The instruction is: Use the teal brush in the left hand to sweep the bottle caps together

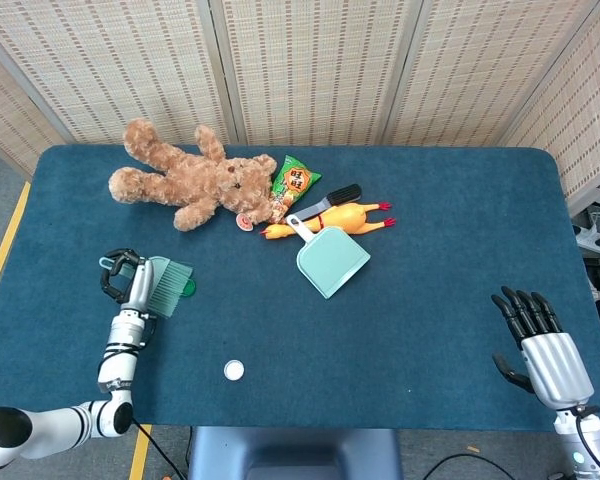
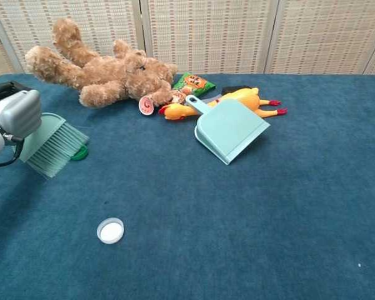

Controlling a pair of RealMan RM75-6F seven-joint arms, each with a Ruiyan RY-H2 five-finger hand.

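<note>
My left hand grips the teal brush at the table's left side, bristles pointing right and down. A green bottle cap peeks out just past the bristle tips, partly hidden by them. A white bottle cap lies apart, nearer the front edge and to the right of the brush. My right hand hovers open at the front right corner, holding nothing.
A teal dustpan lies mid-table. Behind it are a yellow rubber chicken, a green snack packet, a black object and a brown teddy bear.
</note>
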